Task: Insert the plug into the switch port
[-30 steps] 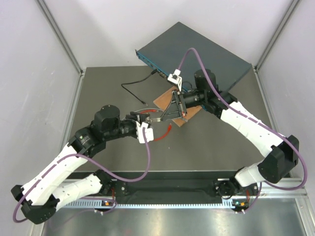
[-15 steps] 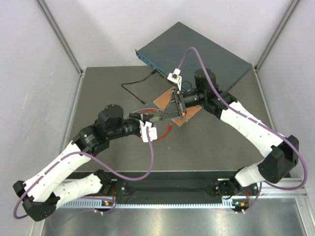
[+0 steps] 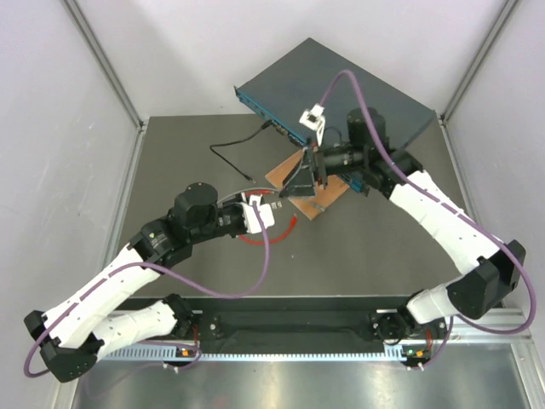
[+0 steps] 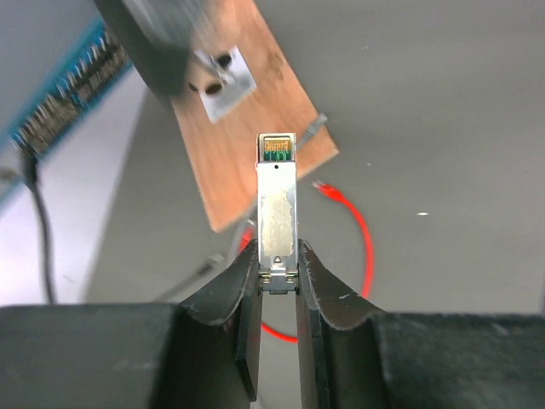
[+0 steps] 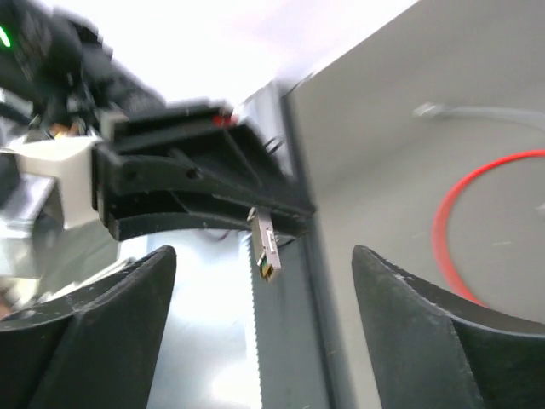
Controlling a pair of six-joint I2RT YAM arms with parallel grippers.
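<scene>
My left gripper (image 4: pixel 278 251) is shut on the rear end of a slim silver metal module (image 4: pixel 278 196), whose gold contacts point away from me. My right gripper (image 5: pixel 264 256) is open, and the module (image 5: pixel 266 247) hangs between its wide jaws, touching neither. From above, the two grippers face each other over the wooden board, left (image 3: pixel 277 206) and right (image 3: pixel 291 183). The plug (image 4: pixel 324 187) lies loose on the table at the end of the red cable (image 3: pixel 255 241). The switch (image 3: pixel 341 89) stands at the back, its port row (image 4: pixel 64 106) facing the table.
A wooden board (image 4: pixel 247 111) with a metal bracket (image 4: pixel 223 72) lies in front of the switch. A black cable (image 3: pixel 230 149) runs from the port face onto the table. A grey cable (image 5: pixel 443 111) lies near the red loop.
My right gripper has opened, let go of the silver module and lifted back toward the switch. My left gripper has closed on the module. The red cable has not shifted on the table.
</scene>
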